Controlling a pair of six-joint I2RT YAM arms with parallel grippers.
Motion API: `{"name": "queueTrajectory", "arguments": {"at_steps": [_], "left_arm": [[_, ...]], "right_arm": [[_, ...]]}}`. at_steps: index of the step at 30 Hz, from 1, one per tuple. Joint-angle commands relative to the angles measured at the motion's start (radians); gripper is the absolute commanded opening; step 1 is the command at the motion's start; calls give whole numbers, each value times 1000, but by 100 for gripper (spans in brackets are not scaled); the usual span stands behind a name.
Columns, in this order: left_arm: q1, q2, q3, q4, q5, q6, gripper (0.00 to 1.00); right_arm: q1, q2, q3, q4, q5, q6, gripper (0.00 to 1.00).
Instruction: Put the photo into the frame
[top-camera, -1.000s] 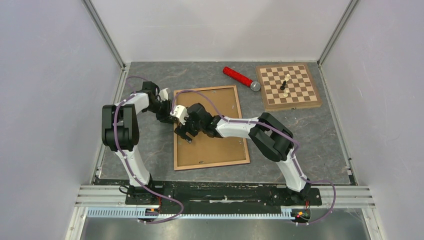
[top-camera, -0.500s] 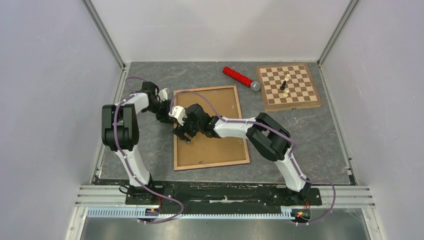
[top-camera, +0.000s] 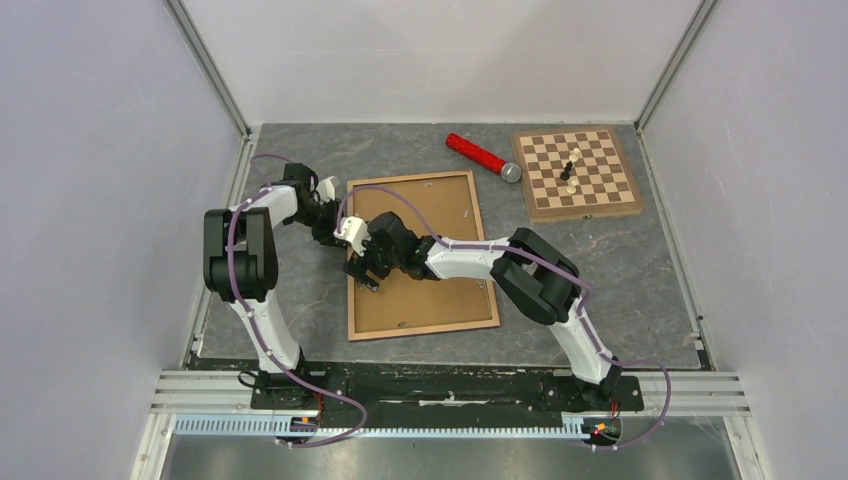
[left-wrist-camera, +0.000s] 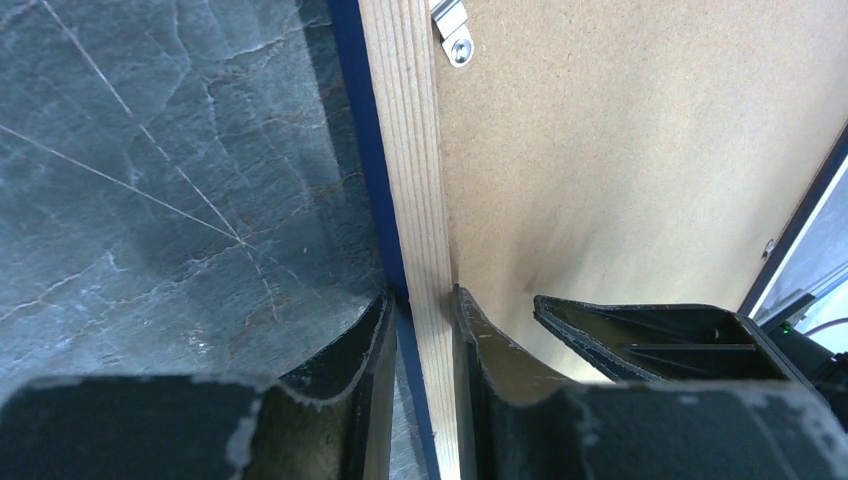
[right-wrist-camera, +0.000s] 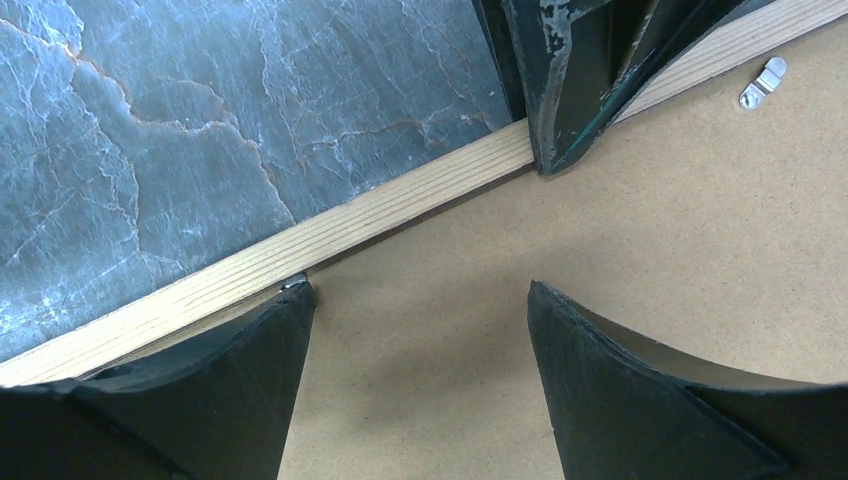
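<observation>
Fibreboard fills the frame, which lies pale wood face up on the surface, left of centre in front of both arms. The brown panel sits inside the rails. Two metal clips show on it just beside the left rail. The photo appears in no view, and whether it lies under the panel cannot be told.

Left tool: pressed onto the frame's left rail, with one finger on the outer blue edge and the other on the inner edge against the panel. It has not moved over the last second, so the frame stays pinned.

Right tool: spread wide over the panel with nothing between its fingers. One fingertip sits at the seam where the panel meets the left rail, near the left tool. Over the last second this tool has crept a little toward that rail, and its spread is nearly unchanged.

Reading: the approach to the seam suggests work on the panel's left edge, either lifting it out or pressing it home, with the left tool as a brace. Which of the two applies depends on where the photo is, so progress cannot be judged from these views.
</observation>
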Motion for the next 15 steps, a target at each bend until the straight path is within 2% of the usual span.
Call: {"name": "queueTrajectory", "arguments": {"at_steps": [1,8,15], "left_arm": [[-5,27,3,41,19,-23,2],[-5,36,3,45,19,-29,2],[-5,35,5,44,18,-32,2]], "right_arm": [[25,-6,-22,9,-70,5,82],[30,-8,-48,20,-176,-16,81],[32,-16,-62,16,-192,-36,79]]}}
